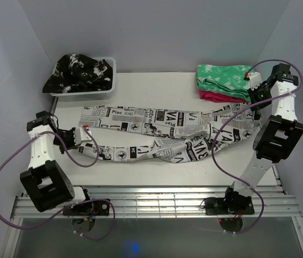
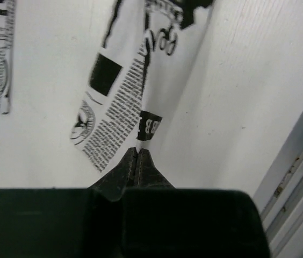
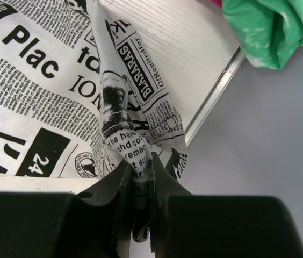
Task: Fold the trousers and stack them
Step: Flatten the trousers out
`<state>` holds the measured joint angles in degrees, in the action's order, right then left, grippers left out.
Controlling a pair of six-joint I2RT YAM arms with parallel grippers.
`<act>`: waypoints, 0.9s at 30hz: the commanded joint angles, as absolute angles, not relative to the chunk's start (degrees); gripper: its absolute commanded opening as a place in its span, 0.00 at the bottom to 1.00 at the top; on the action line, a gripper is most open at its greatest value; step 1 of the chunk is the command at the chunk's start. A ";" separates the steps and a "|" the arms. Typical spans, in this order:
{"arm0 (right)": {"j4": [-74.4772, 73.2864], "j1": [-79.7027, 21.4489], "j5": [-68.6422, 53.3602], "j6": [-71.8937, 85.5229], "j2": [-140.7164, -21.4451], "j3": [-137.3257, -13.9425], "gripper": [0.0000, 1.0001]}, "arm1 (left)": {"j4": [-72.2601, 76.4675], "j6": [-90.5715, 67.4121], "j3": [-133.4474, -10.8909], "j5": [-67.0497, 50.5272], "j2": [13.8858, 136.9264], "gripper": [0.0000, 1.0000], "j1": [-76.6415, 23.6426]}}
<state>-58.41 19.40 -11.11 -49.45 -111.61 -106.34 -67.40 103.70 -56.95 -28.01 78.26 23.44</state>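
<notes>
The trousers point(image 1: 167, 131), white cloth covered in black newspaper print, lie stretched left to right across the table point(image 1: 141, 172), both legs pointing left. My left gripper point(image 1: 89, 140) sits at the end of the nearer leg. In the left wrist view its jaws point(image 2: 137, 151) are shut, pinching the edge of that leg's hem point(image 2: 120, 97). My right gripper point(image 1: 250, 106) is at the trousers' right end, near the back right corner. In the right wrist view it point(image 3: 141, 167) is shut on a bunched fold of the printed cloth point(image 3: 120, 115).
A white basket point(image 1: 99, 94) holding a black garment with white splotches point(image 1: 79, 71) stands at the back left. Folded green-and-white cloth point(image 1: 224, 79) lies on something pink at the back right. A metal rail point(image 1: 157, 200) runs along the near edge. Walls close in both sides.
</notes>
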 commanded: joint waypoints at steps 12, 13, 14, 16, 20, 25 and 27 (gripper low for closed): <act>-58.79 18.55 -12.13 -49.23 -113.63 -114.42 0.08 | -80.60 64.63 -96.39 -38.14 94.53 0.00 31.37; -58.71 17.76 -12.04 -48.70 -114.69 -116.09 0.08 | -80.60 61.38 -98.68 -37.97 101.70 0.00 31.72; -58.10 15.84 -11.08 -48.08 -116.61 -116.54 0.08 | -80.42 54.56 -103.40 -37.88 105.43 0.00 31.73; -55.29 13.81 -9.33 -46.41 -119.77 -118.03 0.08 | -80.51 43.75 -108.17 -37.62 116.56 0.00 31.73; -54.05 8.89 -7.04 -43.69 -126.45 -123.99 0.08 | -80.33 34.66 -114.77 -39.89 129.33 0.00 31.64; -51.15 5.98 -6.33 -38.42 -129.64 -126.73 0.21 | -75.60 27.17 -112.86 -42.97 135.88 0.00 31.73; -53.17 5.89 -8.08 -36.04 -129.20 -128.84 0.51 | -72.34 26.20 -111.63 -42.55 134.66 0.12 31.73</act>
<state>-53.78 5.56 -7.01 -41.10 -131.55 -123.33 -76.25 32.47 -112.44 -41.87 138.74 31.94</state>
